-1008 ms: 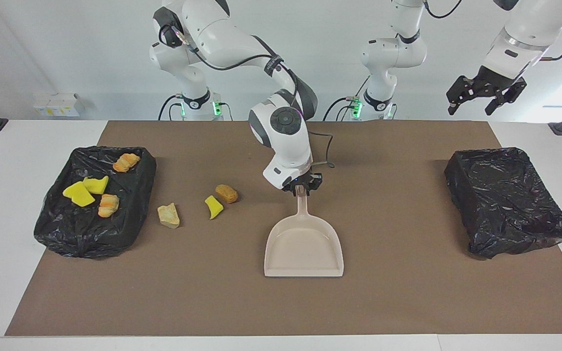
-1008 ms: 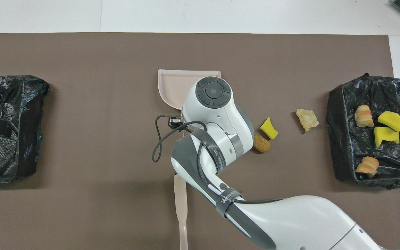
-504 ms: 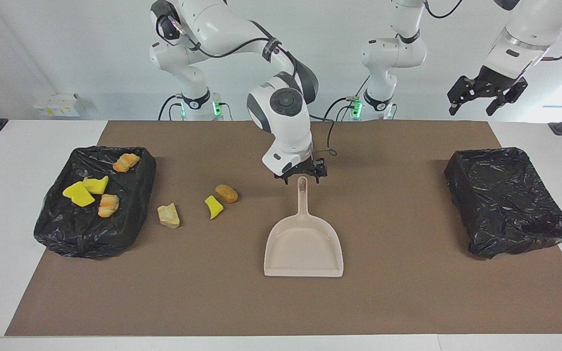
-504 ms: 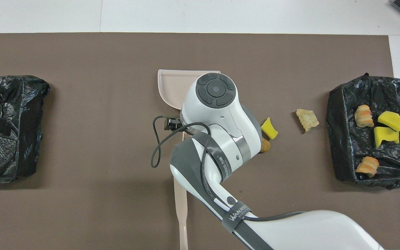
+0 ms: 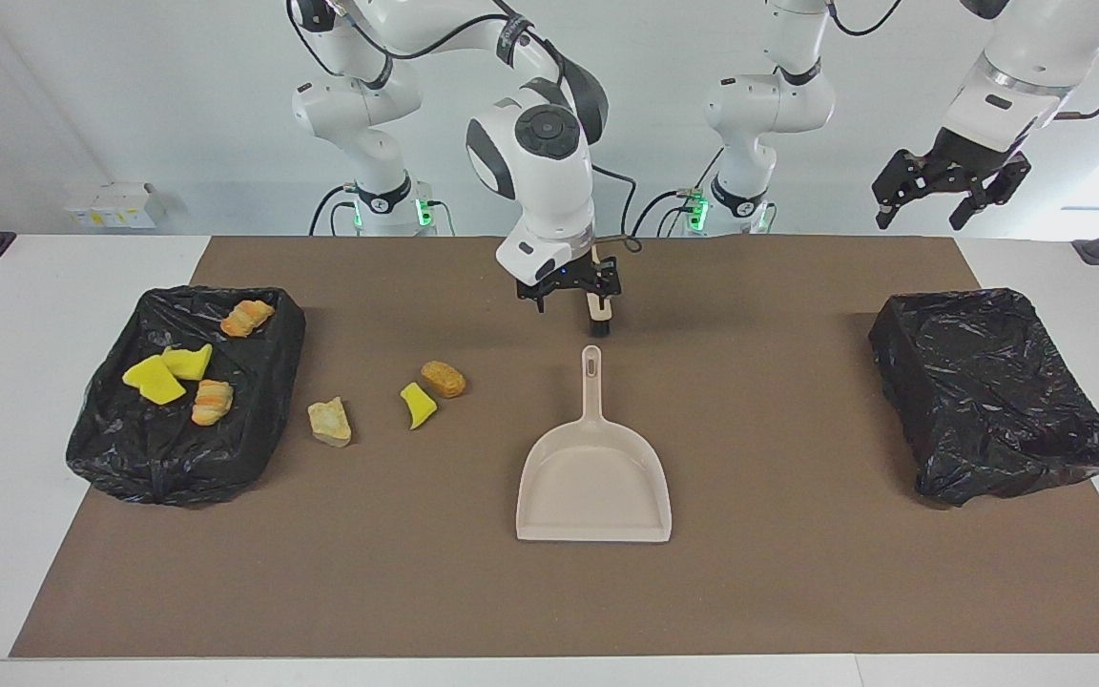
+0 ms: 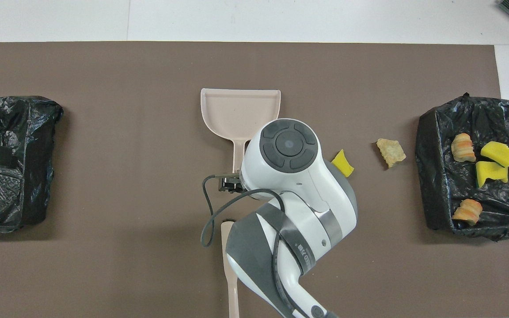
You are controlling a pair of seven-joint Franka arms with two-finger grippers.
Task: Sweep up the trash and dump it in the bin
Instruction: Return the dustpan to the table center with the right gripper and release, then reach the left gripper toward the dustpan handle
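Note:
Three pieces of trash lie on the brown mat: a tan lump (image 5: 330, 422) (image 6: 390, 152), a yellow wedge (image 5: 418, 405) (image 6: 343, 162) and a brown lump (image 5: 443, 379), which my right arm hides from above. Several more pieces lie in the black-lined bin (image 5: 168, 477) (image 6: 431, 145) at the right arm's end. The beige dustpan (image 5: 593, 477) (image 6: 237, 110) rests flat mid-mat, handle toward the robots. My right gripper (image 5: 576, 298) (image 6: 232, 183) hangs open and empty above the mat, just past the handle's tip. My left gripper (image 5: 948, 186) waits open, high over the left arm's end.
A beige brush (image 5: 597, 313) (image 6: 229, 260) lies on the mat nearer to the robots than the dustpan, below my right gripper. A second black-lined bin (image 5: 993, 391) (image 6: 11, 163) with nothing in it stands at the left arm's end.
My right gripper let go of the dustpan handle, opened, then rose and drew back toward the robots. The dustpan stayed where it was. The left arm barely moved.

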